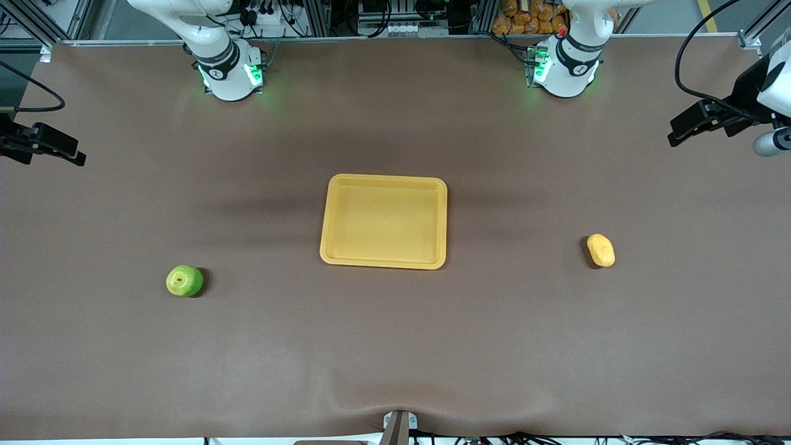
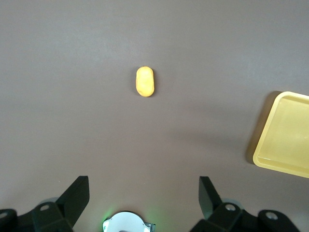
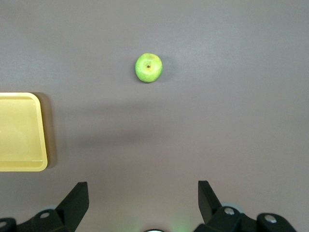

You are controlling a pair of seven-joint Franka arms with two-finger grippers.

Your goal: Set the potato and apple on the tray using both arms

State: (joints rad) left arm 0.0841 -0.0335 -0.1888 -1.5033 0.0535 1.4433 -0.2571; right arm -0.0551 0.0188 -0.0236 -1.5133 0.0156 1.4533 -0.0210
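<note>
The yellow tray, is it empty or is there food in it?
Empty. The tray shows only its bare yellow floor; the apple and the potato both lie on the table outside it.

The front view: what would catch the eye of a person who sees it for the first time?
First the yellow tray in the middle of the brown table, with nothing in it. Then the bright green apple toward the right arm's end and the yellow potato toward the left arm's end, both well apart from the tray. The left gripper and right gripper hang high over the table with fingers open, holding nothing.
</note>
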